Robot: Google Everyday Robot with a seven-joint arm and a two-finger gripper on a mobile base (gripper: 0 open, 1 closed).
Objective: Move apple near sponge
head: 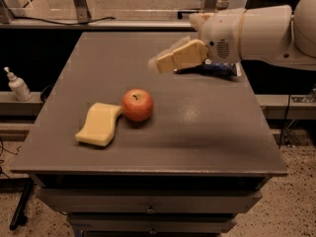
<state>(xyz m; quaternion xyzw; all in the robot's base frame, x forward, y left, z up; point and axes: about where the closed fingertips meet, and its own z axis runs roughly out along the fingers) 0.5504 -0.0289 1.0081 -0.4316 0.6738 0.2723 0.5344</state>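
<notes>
Gripper (159, 65) hangs in the air above the grey table (212, 132), on the end of a white arm (256, 31) that enters from the right edge. It holds nothing. It is spread wide open.

Apple (138, 104): below and a little left of the gripper, well apart from it, resting on the table top, stem dimple up.

Sponge (99, 124): further down-left from the gripper, past the apple, lying flat. Its upper right corner touches the apple's left side.

Dark blue bag (217, 71): just right of the gripper, mostly hidden by the arm.

White pump bottle (19, 85): far left of the gripper, off the table.
</notes>
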